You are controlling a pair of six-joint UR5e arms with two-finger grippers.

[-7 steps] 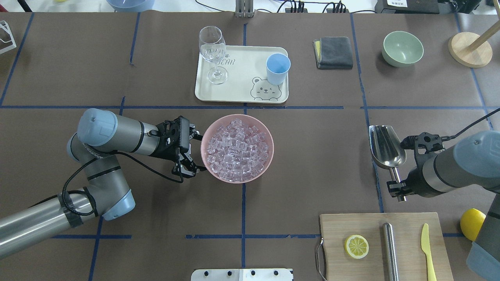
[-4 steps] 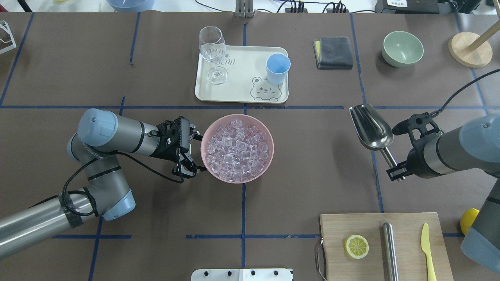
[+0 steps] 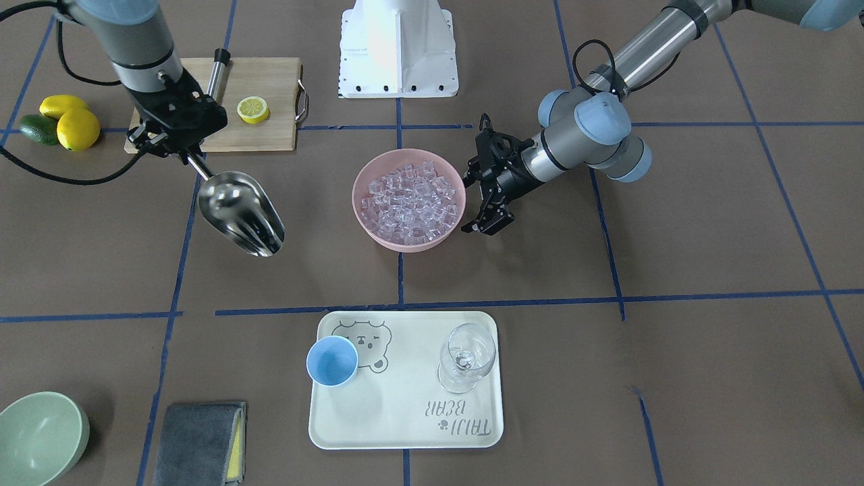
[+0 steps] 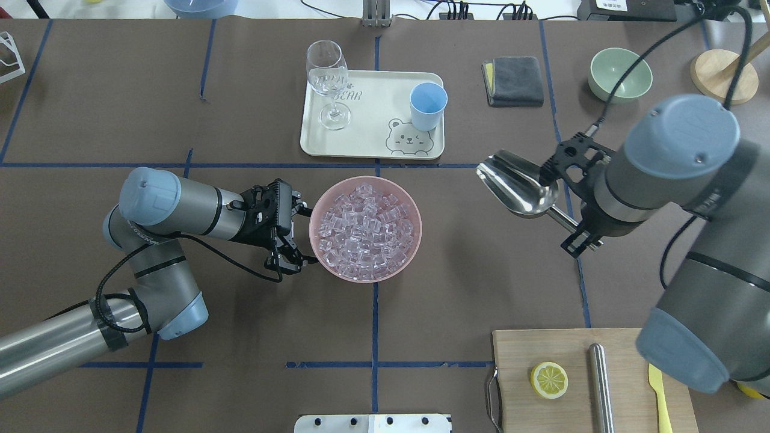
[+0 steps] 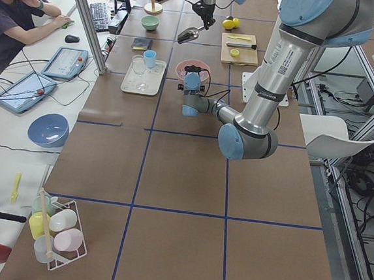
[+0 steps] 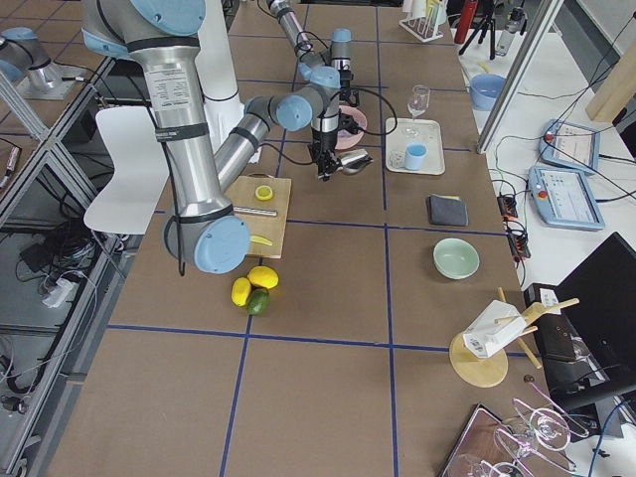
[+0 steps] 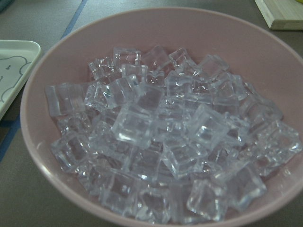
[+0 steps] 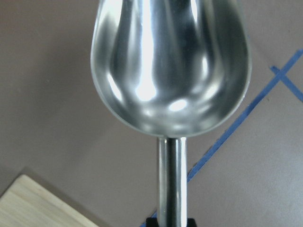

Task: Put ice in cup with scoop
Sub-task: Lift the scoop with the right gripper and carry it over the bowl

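The ice fills a pink bowl at the table's middle; it also shows in the front view and the left wrist view. My left gripper is open and empty, hard against the bowl's left side. My right gripper is shut on the handle of the steel scoop, held in the air to the right of the bowl. The scoop's trough is empty. The light-blue cup stands upright and empty on a cream tray beyond the bowl.
A wine glass stands on the tray's left part. A cutting board with a lemon slice, a steel cylinder and a yellow knife lies at the near right. A grey cloth and a green bowl lie at the far right.
My right arm has carried the scoop left and away from the cutting board, closer to the pink bowl and tray, turning its mouth leftward. The left arm has not moved.
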